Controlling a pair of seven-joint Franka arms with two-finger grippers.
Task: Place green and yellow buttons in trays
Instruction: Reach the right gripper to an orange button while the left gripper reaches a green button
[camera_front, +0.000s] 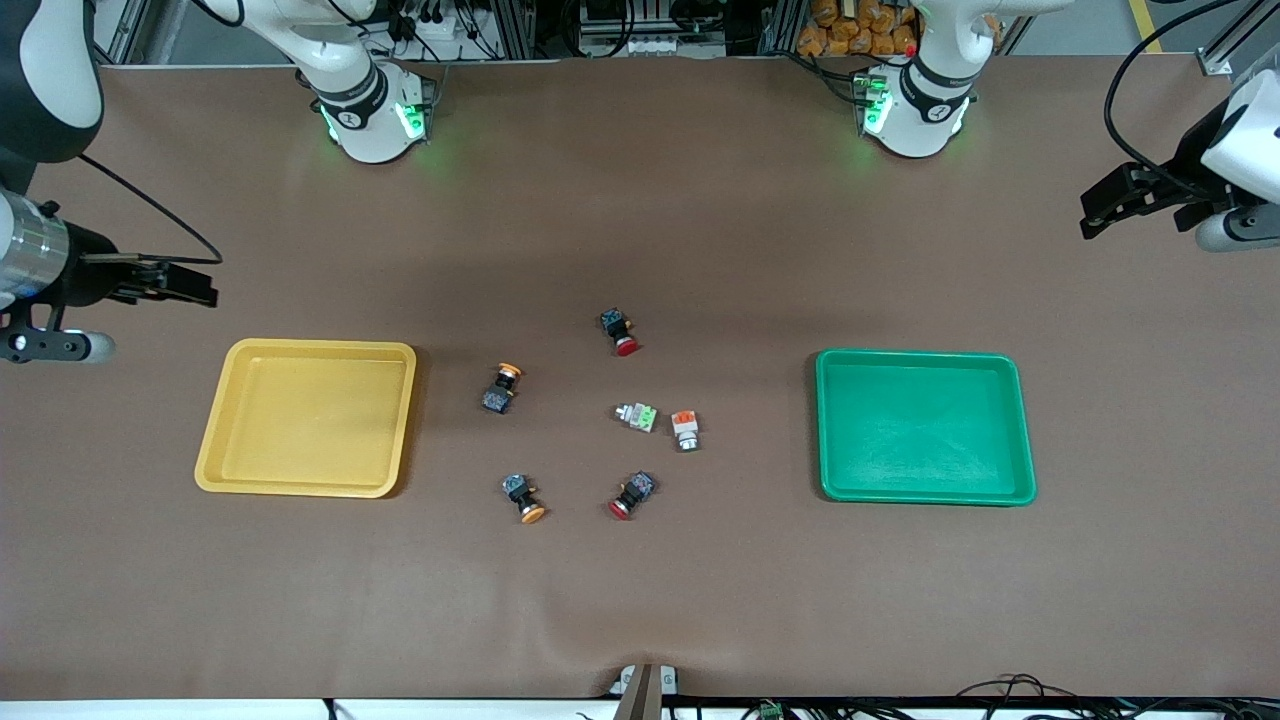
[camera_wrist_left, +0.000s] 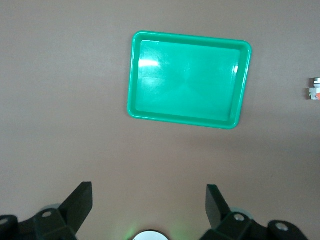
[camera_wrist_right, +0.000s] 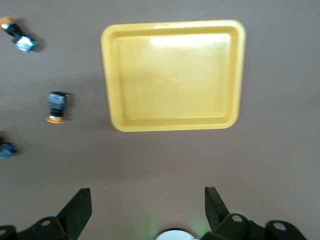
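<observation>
Two black switches with orange-yellow caps lie mid-table, one farther from the front camera and one nearer; both show in the right wrist view. A grey switch with a green block lies beside a grey switch with an orange block, which shows at the edge of the left wrist view. The yellow tray and the green tray hold nothing. My left gripper and right gripper are open and empty, each up over bare table at its own end.
Two black switches with red caps lie among the others, one farther from the front camera and one nearer. The brown table cover spreads wide around both trays. The arm bases stand along the table's top edge in the front view.
</observation>
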